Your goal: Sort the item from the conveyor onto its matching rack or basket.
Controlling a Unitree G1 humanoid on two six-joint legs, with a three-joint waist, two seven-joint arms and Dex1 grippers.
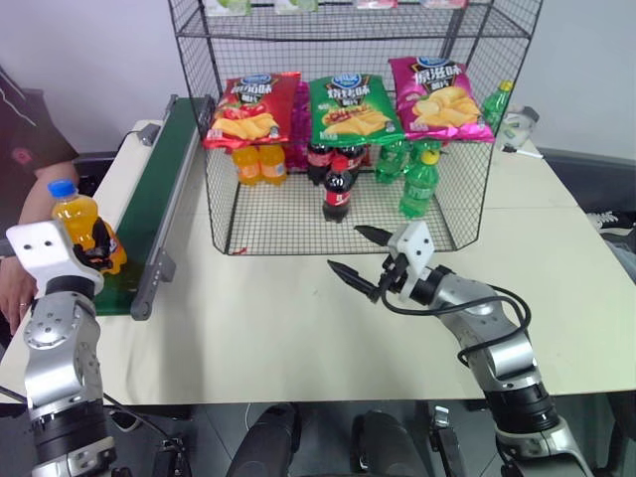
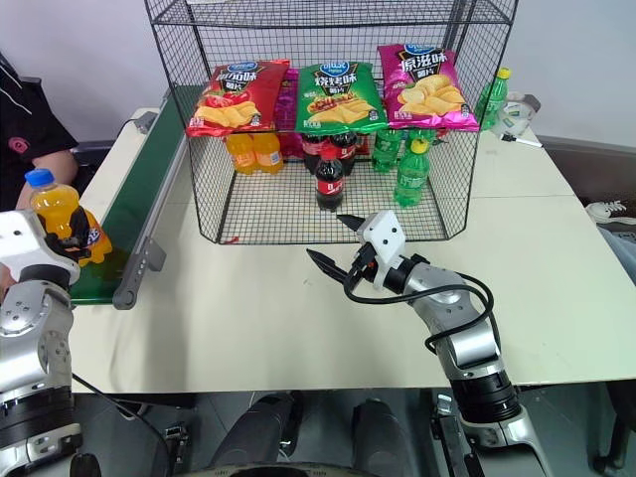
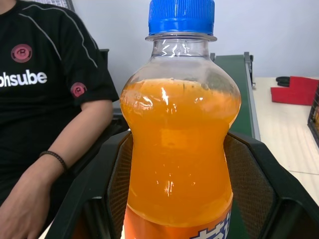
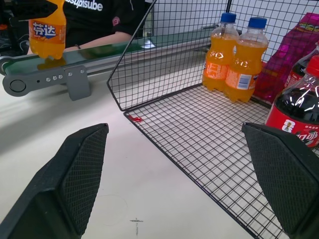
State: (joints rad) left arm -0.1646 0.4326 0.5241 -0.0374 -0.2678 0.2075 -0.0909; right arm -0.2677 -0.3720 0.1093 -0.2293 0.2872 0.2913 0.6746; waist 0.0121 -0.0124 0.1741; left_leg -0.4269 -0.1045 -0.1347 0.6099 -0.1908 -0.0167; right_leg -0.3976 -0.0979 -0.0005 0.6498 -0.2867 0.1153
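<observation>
The item, a small orange soda bottle [image 1: 81, 221] with a blue cap, stands upright at the near end of the conveyor [image 1: 164, 169], its base at the belt. My left gripper [image 1: 99, 246] is shut on it. In the left wrist view the black fingers [image 3: 117, 191] press both sides of the bottle [image 3: 179, 144]. My right gripper [image 1: 346, 248] hovers open and empty over the table, just in front of the wire basket [image 1: 338, 227] at the foot of the black rack. In the right wrist view the basket's floor [image 4: 209, 139] lies just past its fingers.
In the basket stand two orange soda bottles [image 1: 260, 164], dark cola bottles [image 1: 338, 191] and green bottles [image 1: 418, 181]. Chip bags [image 1: 348, 107] lie on the shelf above. A person sits left of the conveyor, with a hand [image 1: 14, 290] near my left arm.
</observation>
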